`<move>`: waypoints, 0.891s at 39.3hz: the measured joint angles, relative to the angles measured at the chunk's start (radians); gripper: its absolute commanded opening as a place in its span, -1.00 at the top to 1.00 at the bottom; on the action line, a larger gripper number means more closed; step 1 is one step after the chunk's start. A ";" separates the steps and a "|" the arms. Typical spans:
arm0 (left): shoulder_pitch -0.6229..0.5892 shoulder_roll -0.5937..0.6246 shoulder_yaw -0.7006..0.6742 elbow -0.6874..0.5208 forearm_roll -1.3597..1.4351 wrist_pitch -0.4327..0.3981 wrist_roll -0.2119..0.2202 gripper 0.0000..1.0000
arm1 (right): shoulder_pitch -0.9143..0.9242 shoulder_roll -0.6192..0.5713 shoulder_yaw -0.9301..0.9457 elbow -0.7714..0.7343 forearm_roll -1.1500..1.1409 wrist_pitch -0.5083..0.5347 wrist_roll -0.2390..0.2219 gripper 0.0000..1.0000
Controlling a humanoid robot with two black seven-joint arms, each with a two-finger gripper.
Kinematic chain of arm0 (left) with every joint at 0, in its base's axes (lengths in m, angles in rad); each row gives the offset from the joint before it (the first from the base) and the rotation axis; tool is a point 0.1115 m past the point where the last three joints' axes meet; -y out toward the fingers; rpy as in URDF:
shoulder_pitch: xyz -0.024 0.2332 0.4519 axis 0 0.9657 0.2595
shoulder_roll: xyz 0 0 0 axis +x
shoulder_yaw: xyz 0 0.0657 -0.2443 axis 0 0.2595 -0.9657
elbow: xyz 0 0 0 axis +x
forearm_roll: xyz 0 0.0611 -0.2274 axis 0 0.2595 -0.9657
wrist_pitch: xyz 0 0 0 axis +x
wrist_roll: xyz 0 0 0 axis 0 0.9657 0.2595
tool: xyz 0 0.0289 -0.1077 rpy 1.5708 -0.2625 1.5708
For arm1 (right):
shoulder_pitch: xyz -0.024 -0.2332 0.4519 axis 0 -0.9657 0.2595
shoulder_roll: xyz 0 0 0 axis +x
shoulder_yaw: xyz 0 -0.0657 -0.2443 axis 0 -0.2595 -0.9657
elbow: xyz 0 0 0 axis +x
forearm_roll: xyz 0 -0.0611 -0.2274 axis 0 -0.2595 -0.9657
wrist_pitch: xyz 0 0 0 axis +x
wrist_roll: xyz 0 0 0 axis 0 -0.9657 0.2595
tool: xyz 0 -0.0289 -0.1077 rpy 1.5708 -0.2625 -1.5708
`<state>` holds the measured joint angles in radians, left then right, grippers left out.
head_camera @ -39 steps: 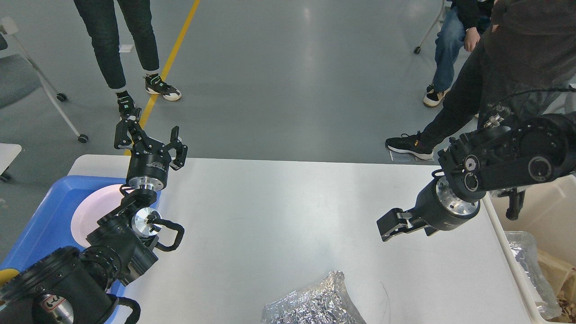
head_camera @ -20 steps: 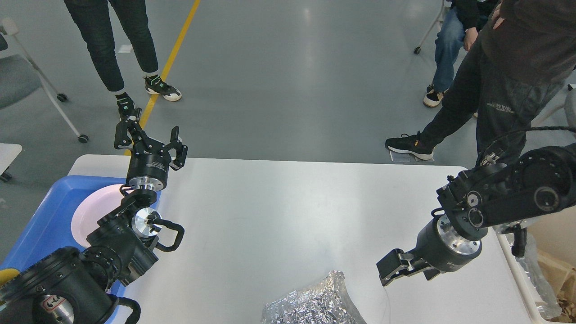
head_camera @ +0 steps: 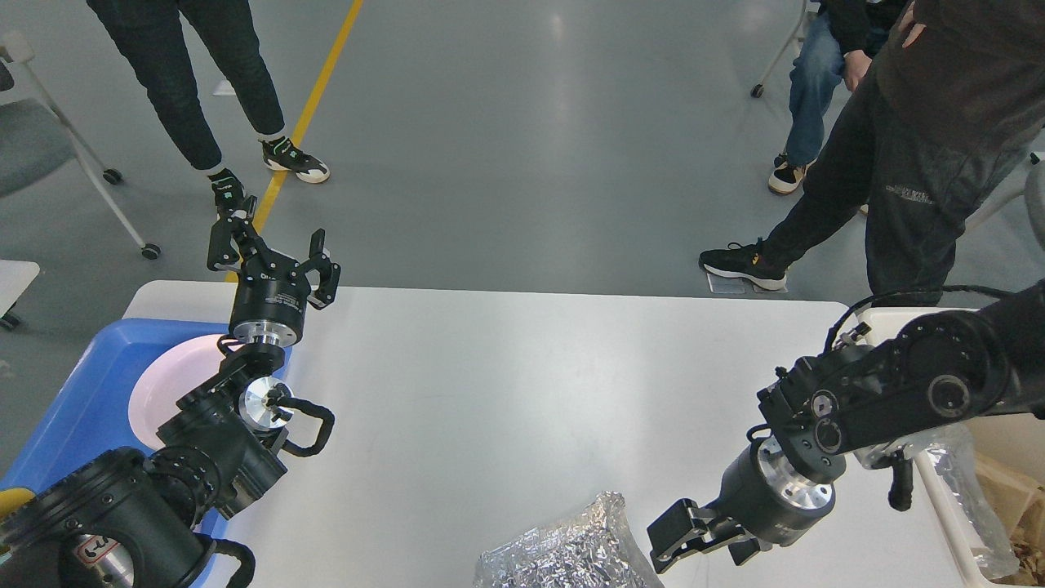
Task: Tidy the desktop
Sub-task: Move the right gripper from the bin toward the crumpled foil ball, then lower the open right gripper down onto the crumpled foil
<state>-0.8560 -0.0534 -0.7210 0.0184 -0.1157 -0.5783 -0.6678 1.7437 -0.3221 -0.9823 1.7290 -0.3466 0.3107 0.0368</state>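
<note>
Head view shows our desktop (head_camera: 506, 384) as the largest thing, a smooth white rectangle with rounded corners that fills the middle and lower part of the picture. Its surface is mostly bare and a little shiny, with soft grey reflections. Beyond its far edge is a grey floor (head_camera: 522, 122) with a yellow line, and people stand or sit there; we see mostly their legs and shoes.

At the left edge of the desktop lies a blue tray (head_camera: 82, 392), and in it is a pink-white plate (head_camera: 175, 376), partly hidden by our left arm. At the right edge stands a cream bin (head_camera: 947, 506) with clear plastic wrap and some brown pieces inside.

Near the front edge, in the middle, rests a crumpled foil bag (head_camera: 567, 551), silver and wrinkled, cut off by the bottom of the picture.

Our left gripper (head_camera: 273, 253) points up and away over the far left corner of the desktop, above the tray's inner side; its two fingers stand wide apart and hold nothing.

Our right gripper (head_camera: 673, 543) is low over the desktop, just beside the right side of the foil bag. Its fingers look close together, but we cannot tell if they touch the bag.
</note>
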 measured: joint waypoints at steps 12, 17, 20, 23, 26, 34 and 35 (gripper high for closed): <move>0.000 0.000 0.000 0.000 0.000 0.000 0.000 -0.94 | -0.047 0.012 0.039 -0.012 0.000 -0.103 -0.008 -1.00; 0.000 0.000 0.000 0.000 0.000 0.000 -0.001 -0.94 | -0.046 0.016 0.035 -0.016 0.009 -0.189 -0.010 -1.00; 0.000 0.000 0.000 0.000 0.000 0.000 -0.001 -0.94 | -0.027 0.028 0.026 -0.029 0.048 -0.215 -0.010 -1.00; 0.000 0.000 0.000 0.000 0.000 0.000 -0.001 -0.94 | 0.008 0.062 0.000 -0.054 0.096 -0.211 -0.007 -1.00; 0.000 0.000 0.000 0.000 0.000 0.000 -0.001 -0.94 | 0.049 0.100 -0.041 -0.106 0.166 -0.194 -0.004 -1.00; 0.000 0.000 0.000 0.000 0.000 0.000 0.001 -0.94 | 0.066 0.163 -0.073 -0.210 0.243 -0.184 -0.002 -1.00; 0.000 0.000 0.000 0.000 0.000 0.000 0.001 -0.94 | 0.067 0.171 -0.075 -0.215 0.246 -0.183 -0.002 -1.00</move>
<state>-0.8560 -0.0532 -0.7210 0.0184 -0.1161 -0.5783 -0.6671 1.8106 -0.1509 -1.0576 1.5142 -0.1009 0.1272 0.0352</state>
